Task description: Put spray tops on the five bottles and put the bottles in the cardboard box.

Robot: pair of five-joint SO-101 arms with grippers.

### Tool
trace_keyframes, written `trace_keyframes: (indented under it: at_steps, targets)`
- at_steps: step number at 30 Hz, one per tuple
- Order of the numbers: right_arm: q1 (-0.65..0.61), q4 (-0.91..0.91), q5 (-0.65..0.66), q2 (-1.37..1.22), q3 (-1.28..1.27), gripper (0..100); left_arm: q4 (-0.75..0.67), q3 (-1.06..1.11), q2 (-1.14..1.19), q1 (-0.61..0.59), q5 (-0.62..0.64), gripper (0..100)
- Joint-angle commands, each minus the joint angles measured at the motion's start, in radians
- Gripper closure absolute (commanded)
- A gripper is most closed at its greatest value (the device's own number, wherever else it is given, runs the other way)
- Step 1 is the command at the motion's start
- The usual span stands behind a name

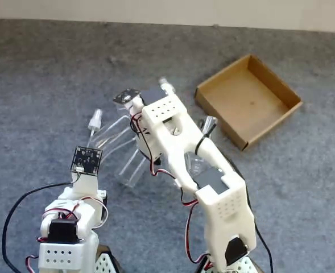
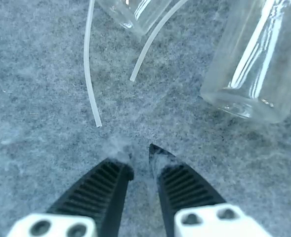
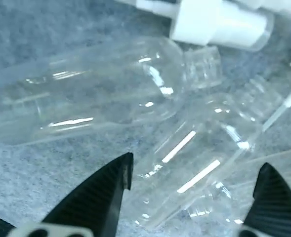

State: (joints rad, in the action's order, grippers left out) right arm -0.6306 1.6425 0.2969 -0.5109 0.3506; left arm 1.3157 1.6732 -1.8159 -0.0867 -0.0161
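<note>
R pincer [image 3: 197, 165] is spread wide, low over clear bottles that lie on their sides on the grey table [image 1: 42, 74]. One capless bottle [image 3: 194, 153] lies btw its jaws; can't tell if either jaw touches it. A 2nd bottle [image 3: 96, 89], also capless, lies just beside the first. A white spray top [image 3: 219, 23] lies near both necks, not on either one.

L pincer [image 2: 140, 163] is almost pressed together w/ nothing in it, low over bare table. Near it lie two thin dip tubes [image 2: 90, 69] and the base of another bottle [image 2: 254, 59].

From above, the bottle cluster [image 1: 119, 142] sits btw the two arms, partly under the R arm. A loose spray head [image 1: 95, 120] lies at the cluster's far end. The cardboard box [image 1: 248, 98] stands open-topped on the table, apart from the cluster, on the R arm's side.
</note>
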Motion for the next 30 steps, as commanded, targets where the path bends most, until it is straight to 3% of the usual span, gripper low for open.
trace_keyframes:
  at_steps: [1, 10, 30]
  targets:
    - [-0.008, -0.018, -0.103, -0.005, 0.019, 64.9, 0.003, 0.021, -0.005, 0.01, -0.011, 99]
    - [-0.008, -0.018, -0.364, -0.108, 0.021, 64.9, 0.003, 0.021, -0.005, 0.01, -0.011, 99]
    - [-0.008, -0.065, -0.37, -0.134, 0.061, 71.7, 0.003, 0.021, -0.005, 0.01, -0.011, 99]
